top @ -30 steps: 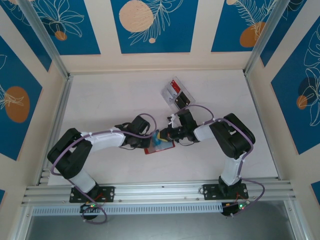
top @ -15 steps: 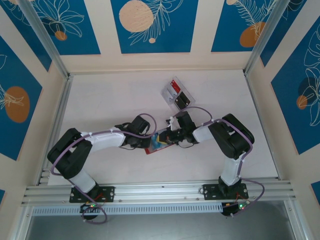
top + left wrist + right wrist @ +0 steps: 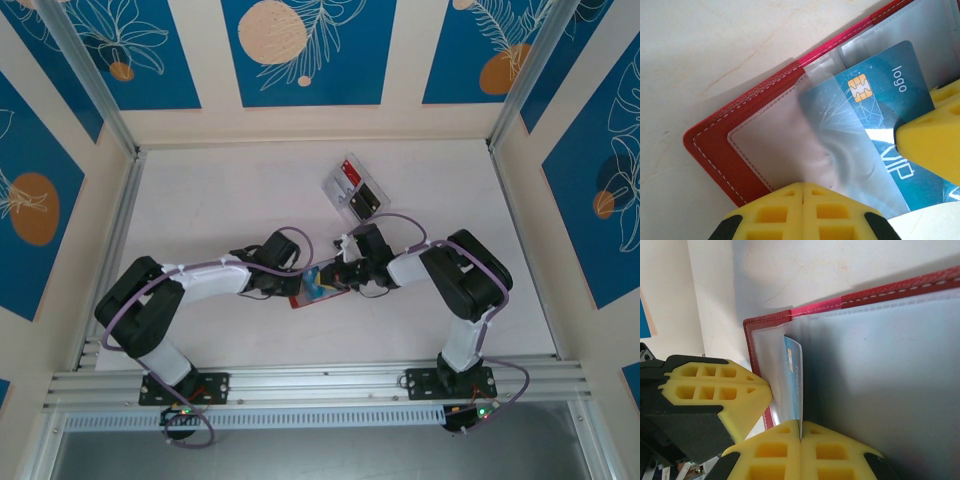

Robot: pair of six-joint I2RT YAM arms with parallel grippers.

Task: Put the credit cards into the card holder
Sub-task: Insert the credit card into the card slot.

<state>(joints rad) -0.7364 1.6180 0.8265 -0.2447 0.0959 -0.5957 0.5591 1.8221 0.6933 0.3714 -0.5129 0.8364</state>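
Film of a clear pocket blurred part of the blue card [image 3: 880, 95], so only its chip and the words "logo" and "VIP" read plainly in the left wrist view. The card lay partly tucked into the open card holder [image 3: 715, 155], which rested on the table [image 3: 700, 45] between the two arms. The right gripper [image 3: 801, 432] was pinched tight on the card's near edge. The left gripper [image 3: 803, 195] had its jaws pressed together at the pocket's edge; whether it nipped the film could not be told. From above, both wrists covered most of the holder. Farther back, well apart, a clear tray [image 3: 330, 186] held red and black cards [image 3: 348, 174], their marks too small to read.
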